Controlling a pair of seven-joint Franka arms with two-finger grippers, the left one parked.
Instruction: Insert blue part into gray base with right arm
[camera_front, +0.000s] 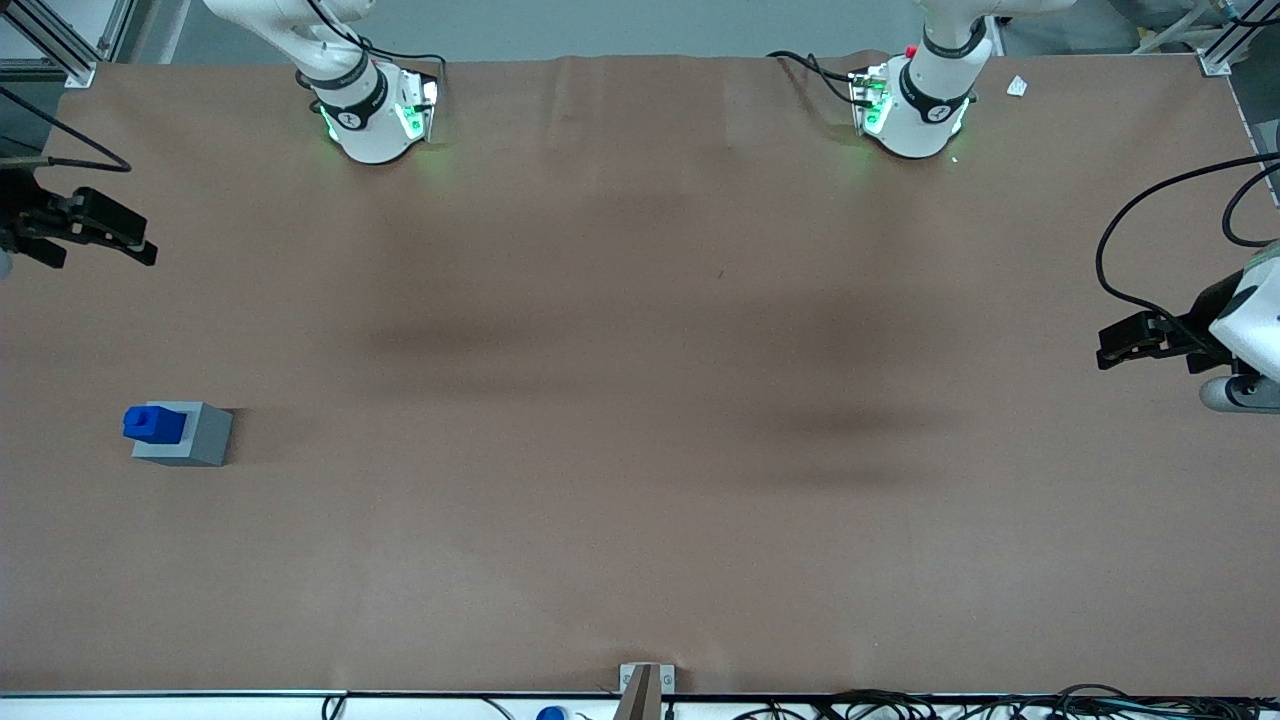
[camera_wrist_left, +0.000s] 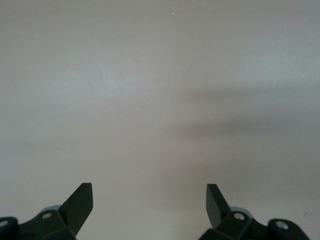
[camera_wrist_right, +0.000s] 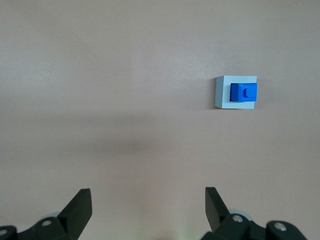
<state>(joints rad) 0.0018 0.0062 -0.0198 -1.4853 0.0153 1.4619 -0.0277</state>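
**A:** Where is the blue part (camera_front: 153, 423) sitting?

**B:** It stands on top of the gray base (camera_front: 190, 437), seated in it, though off-centre: in the front view it is toward the base's 9 o'clock edge and slightly overhangs it. The right wrist view shows the same pair, the blue part (camera_wrist_right: 244, 92) on the gray base (camera_wrist_right: 223, 92), with a small raised or notched feature on the blue top.

**A:** And where is that pair on the tabletop (camera_front: 640, 400)?

**B:** Toward the working arm's end, at about 8 o'clock from the tabletop's middle in the front view, nearer the front camera than the arm bases. A soft shadow falls beside the gray base.

**A:** Where is the gripper (camera_front: 100, 232)?

**B:** At the working arm's end of the tabletop, roughly 11 o'clock from the gray base in the front view, well apart from it and farther from the front camera. It is held above the brown surface and touches nothing.

**A:** Is it grasping anything?

**B:** No. In the right wrist view the gripper (camera_wrist_right: 148, 207) is released, its two black fingers (camera_wrist_right: 80, 205) spread wide with only bare tabletop between them. The blocks lie well clear of the fingertips.

**A:** Anything else on the surface?

**B:** The right arm's white base (camera_front: 370, 110), glowing green, stands at about 11 o'clock from the tabletop's middle.
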